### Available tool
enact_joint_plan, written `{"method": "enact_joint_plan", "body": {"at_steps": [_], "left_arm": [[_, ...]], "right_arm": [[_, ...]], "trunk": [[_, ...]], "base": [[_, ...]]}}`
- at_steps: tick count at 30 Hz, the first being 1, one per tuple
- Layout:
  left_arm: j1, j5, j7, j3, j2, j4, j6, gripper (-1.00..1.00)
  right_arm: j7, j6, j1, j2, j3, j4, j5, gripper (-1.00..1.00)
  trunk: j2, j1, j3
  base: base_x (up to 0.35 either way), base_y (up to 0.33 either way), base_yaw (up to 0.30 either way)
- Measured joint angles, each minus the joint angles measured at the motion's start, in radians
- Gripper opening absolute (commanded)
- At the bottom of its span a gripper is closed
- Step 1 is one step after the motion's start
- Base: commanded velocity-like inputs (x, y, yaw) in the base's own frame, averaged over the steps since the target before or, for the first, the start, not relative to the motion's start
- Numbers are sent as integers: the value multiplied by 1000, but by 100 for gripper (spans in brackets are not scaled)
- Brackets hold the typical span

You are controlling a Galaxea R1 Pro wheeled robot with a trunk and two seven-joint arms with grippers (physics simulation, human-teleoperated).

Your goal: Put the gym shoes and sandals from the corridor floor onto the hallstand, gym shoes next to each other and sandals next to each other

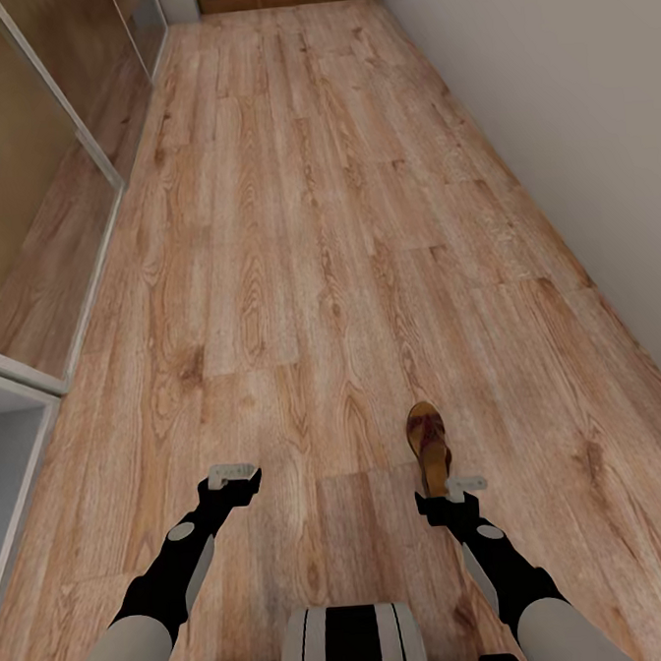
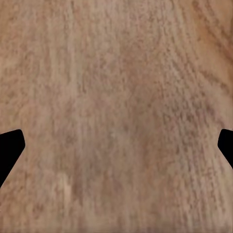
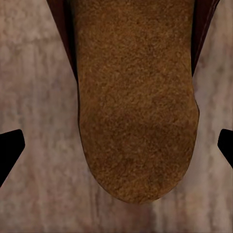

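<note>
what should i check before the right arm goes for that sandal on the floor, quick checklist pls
1. Sandal in view on the corridor floor, just ahead of the right gripper: ok.
2. Right gripper lined up over the sandal's end, insole centred between the fingertips in the right wrist view: ok.
3. Right jaws open, fingertips at both edges of that view with nothing between them gripped: ok.
4. Height above the sandal: cannot tell.
5. Left gripper open over bare floor, holding nothing: ok.
6. Hallstand and the other shoes located for the drop-off: not ok, none seen from here.
</note>
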Motion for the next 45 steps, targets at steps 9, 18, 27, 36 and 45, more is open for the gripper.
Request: {"method": "enact_joint_plan", "body": {"at_steps": [9, 18, 27, 36, 45], "left_arm": [[0, 0, 0, 0, 0, 0, 0, 100], [0, 0, 0, 0, 0, -1, 0, 100], [0, 0, 0, 0, 0, -2, 0, 100], [0, 0, 0, 0, -1, 0, 0, 100], [0, 0, 0, 0, -1, 0, 0, 100]], "right_arm": [[0, 0, 0, 0, -1, -1, 0, 100], [0, 0, 0, 0, -1, -1, 0, 100], [0, 0, 0, 0, -1, -2, 0, 100], [0, 0, 0, 0, -1, -1, -1, 100], [0, 0, 0, 0, -1, -1, -1, -100]], "trunk": [[-2, 4, -40], [-2, 4, -44], [-2, 4, -44], [-2, 3, -44], [-2, 4, -44]], "base": [[0, 0, 0], [0, 0, 0], [0, 0, 0], [133, 0, 0], [36, 0, 0]]}}
